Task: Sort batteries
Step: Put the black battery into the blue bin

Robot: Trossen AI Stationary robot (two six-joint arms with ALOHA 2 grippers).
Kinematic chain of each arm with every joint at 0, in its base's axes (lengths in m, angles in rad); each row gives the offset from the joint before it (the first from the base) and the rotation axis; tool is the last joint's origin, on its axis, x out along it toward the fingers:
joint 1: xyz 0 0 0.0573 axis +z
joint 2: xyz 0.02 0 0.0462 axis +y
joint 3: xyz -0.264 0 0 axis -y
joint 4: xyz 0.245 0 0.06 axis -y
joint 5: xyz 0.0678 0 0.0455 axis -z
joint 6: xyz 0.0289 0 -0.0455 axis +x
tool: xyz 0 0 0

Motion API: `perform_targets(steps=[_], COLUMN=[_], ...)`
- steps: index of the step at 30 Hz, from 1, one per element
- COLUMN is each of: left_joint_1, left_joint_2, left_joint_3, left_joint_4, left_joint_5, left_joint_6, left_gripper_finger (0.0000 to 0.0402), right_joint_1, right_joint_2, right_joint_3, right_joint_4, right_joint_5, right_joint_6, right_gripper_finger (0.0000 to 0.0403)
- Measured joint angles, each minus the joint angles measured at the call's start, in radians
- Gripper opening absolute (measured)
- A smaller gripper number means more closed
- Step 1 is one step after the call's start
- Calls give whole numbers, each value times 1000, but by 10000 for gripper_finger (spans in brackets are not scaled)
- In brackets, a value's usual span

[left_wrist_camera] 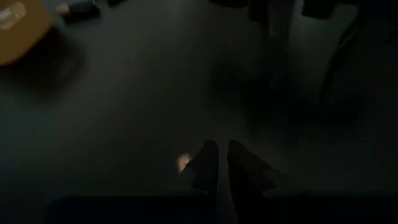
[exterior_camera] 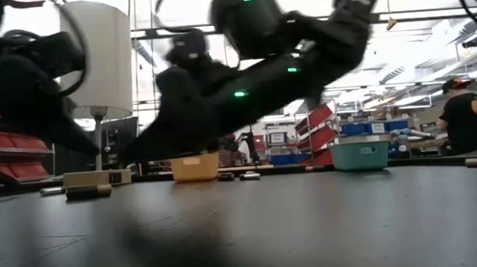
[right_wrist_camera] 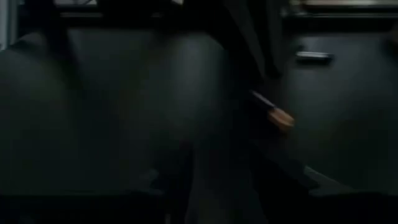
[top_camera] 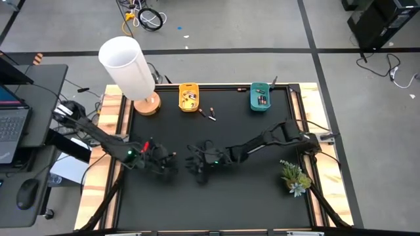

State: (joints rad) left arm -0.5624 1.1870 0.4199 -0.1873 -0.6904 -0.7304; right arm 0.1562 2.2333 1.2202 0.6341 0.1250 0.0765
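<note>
My left gripper (top_camera: 172, 157) hovers low over the middle of the black mat, its fingers (left_wrist_camera: 222, 155) empty above a dark battery; only the battery's copper end (left_wrist_camera: 183, 163) peeks out beside one finger. My right gripper (top_camera: 195, 165) faces it from the right, close by, open (right_wrist_camera: 227, 174) and touching nothing. Two loose batteries (top_camera: 207, 114) lie on the mat between the yellow bin (top_camera: 189, 97) and the teal bin (top_camera: 260, 97); both bins have batteries in them. A whitish battery (right_wrist_camera: 314, 56) shows in the right wrist view. My left gripper holds no battery between its two fingers, which point down at the mat. The battery lies beneath the fingers, its copper end (right_wrist_camera: 281, 117) sticking out to one side. It rests on the mat. The fingers hide the rest of it.
A white lamp (top_camera: 128, 65) stands on its wooden base at the mat's far left corner. A small plant (top_camera: 295, 177) sits at the right edge. The bins line the far edge (exterior_camera: 195, 166) (exterior_camera: 360, 153). A person (exterior_camera: 465, 118) is in the room behind.
</note>
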Motion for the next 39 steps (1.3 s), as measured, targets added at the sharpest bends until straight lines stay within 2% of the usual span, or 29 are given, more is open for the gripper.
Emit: perform_targets(steps=[3,6,11,20,30,35,39], left_joint_1=[-48,-95,-171,-254,-265,-205,-170], left_joint_2=[-26,-42,-65,-85,-89,-87,-78], left_joint_3=[-1,-1,-2,3,1,1,0], left_joint_4=[-111,-213,-294,-329,-495,-484,-429], left_joint_5=[-35,-79,-141,-216,-236,-221,-179], left_joint_6=[-87,-182,-303,-405,-633,-627,-549], left_gripper_finger=[42,42,42,42,42,43,62], right_joint_1=[-30,-56,-86,-151,-207,-207,-204], right_joint_2=[47,91,142,154,155,155,155], right_joint_3=[117,231,332,356,359,355,356], right_joint_4=[-92,-186,-253,-217,-156,-148,-203], right_joint_5=[-80,-100,-153,-205,-268,-279,-279], right_joint_6=[-16,-58,-87,-141,-142,-164,-158], right_gripper_finger=[167,167,167,165,162,161,160])
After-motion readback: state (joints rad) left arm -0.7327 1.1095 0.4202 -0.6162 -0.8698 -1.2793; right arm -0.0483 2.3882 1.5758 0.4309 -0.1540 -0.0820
